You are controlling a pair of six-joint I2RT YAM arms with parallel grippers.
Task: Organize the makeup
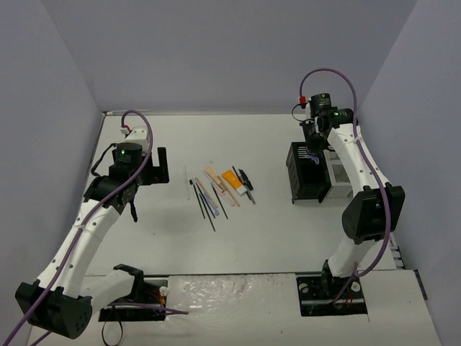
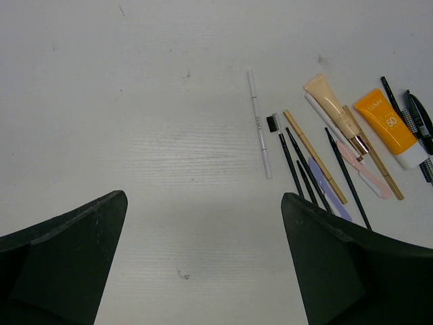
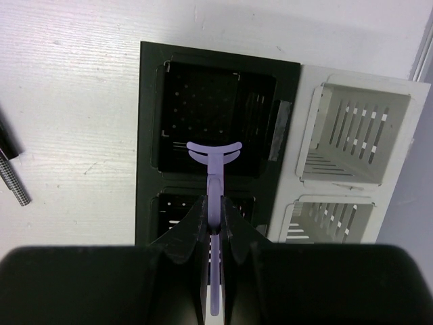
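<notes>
The makeup (image 1: pixel 220 187) lies in a loose row at mid-table: thin black brushes (image 2: pixel 291 162), a white pencil (image 2: pixel 259 125), a gold stick (image 2: pixel 314 159), a beige tube (image 2: pixel 331 108) and an orange-and-white tube (image 2: pixel 389 122). My left gripper (image 2: pixel 203 264) hangs open to the left of the row, nothing between its fingers. My right gripper (image 3: pixel 215 210) is shut on a lavender tool (image 3: pixel 214 159), held over the black mesh holder (image 3: pixel 150 135), its curved head above the far black compartment.
A white compartment holder (image 3: pixel 308 101) adjoins the black one on its right, near the right wall (image 1: pixel 425 144). A black pencil end (image 3: pixel 10 169) lies left of the holder. Both arm bases stand at the near table edge.
</notes>
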